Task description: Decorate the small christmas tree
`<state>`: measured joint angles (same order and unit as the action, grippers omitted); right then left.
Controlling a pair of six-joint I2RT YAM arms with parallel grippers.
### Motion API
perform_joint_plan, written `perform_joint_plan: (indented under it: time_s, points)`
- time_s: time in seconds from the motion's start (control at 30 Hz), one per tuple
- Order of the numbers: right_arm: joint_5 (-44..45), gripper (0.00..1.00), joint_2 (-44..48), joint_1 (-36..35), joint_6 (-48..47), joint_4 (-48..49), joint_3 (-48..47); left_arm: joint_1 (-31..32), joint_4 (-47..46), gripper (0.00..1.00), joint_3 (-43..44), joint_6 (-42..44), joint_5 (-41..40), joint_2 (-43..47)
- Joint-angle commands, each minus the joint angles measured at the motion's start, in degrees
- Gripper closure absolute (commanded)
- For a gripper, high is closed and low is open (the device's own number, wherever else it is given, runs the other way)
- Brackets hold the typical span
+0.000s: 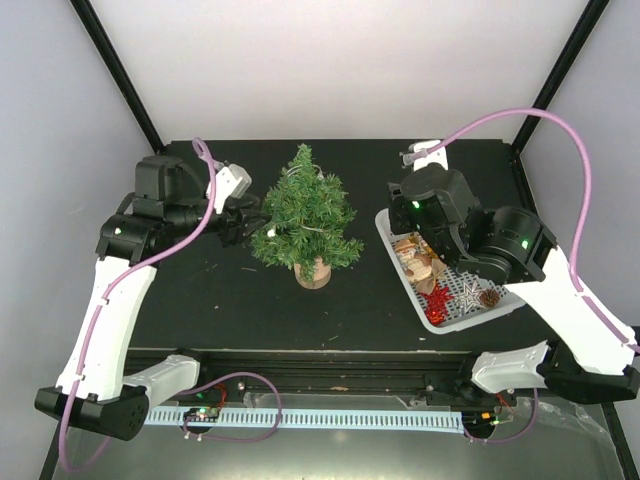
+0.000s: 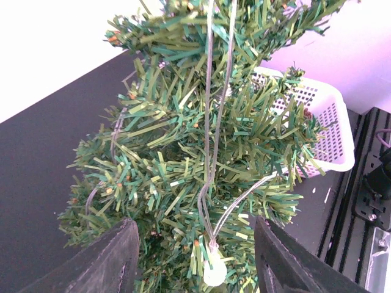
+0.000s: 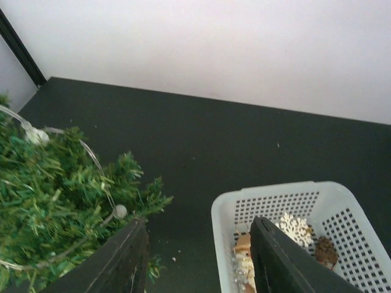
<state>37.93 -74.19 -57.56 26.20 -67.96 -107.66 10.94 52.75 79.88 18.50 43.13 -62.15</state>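
The small christmas tree [image 1: 305, 215] stands mid-table on its wood stump [image 1: 313, 272], with a clear wire of white bulbs strung through it. My left gripper [image 1: 240, 215] is at the tree's left side. In the left wrist view it [image 2: 198, 268] is open, with branches [image 2: 183, 152] and one bulb [image 2: 214, 271] between its fingers, untouched. My right wrist [image 1: 440, 205] hangs over the white basket [image 1: 385, 232]. The right gripper [image 3: 198, 256] is open and empty, between the tree [image 3: 49, 201] and the basket rim [image 3: 269, 195].
The basket holds a red star [image 1: 438, 298], a white snowflake [image 1: 470, 293], a pine cone [image 1: 490, 297] and wooden ornaments [image 1: 415, 255]. Black frame posts stand at the table's back corners. White walls close in the back and sides.
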Motion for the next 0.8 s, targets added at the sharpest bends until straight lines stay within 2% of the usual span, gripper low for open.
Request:
perform_joint_plan:
  time_s: [0.0, 0.1, 0.17, 0.27, 0.4, 0.6, 0.7, 0.77]
  points:
    - [0.97, 0.51, 2.51, 0.20, 5.86, -2.64, 3.70, -1.77, 5.73, 0.46, 5.06, 1.09, -3.00, 1.07]
    - [-6.24, 0.50, 2.14, 7.22, 13.16, -7.32, 5.72, -3.29, 7.19, 0.47, 7.52, -0.92, -6.88, 1.68]
    - [-11.41, 0.49, 2.97, 9.31, 14.76, -6.37, 10.16, -4.46, 8.17, 0.46, 9.31, -2.25, -8.94, 1.92]
    - [-14.20, 0.48, 4.76, 12.40, 18.29, -6.11, 15.79, -5.56, 10.02, 0.46, 12.14, -3.63, -11.35, 1.31]
    - [-21.31, 0.47, 6.54, 21.66, 21.06, -6.00, 23.09, -7.31, 10.33, 0.46, 13.23, -6.61, -15.33, 0.61]
    - [-30.44, 0.46, 7.18, 37.28, 18.14, -3.73, 30.65, -10.62, 6.93, 0.44, 6.45, -10.56, -20.69, 1.70]
    - [-32.85, 0.46, 6.31, 42.89, 15.48, -1.57, 33.74, -12.11, 8.90, 0.42, 6.05, -8.15, -22.89, 1.53]
    - [-34.26, 0.46, 5.43, 46.00, 14.70, 0.78, 36.26, -13.16, 13.11, 0.40, 8.77, -6.30, -23.27, -0.34]
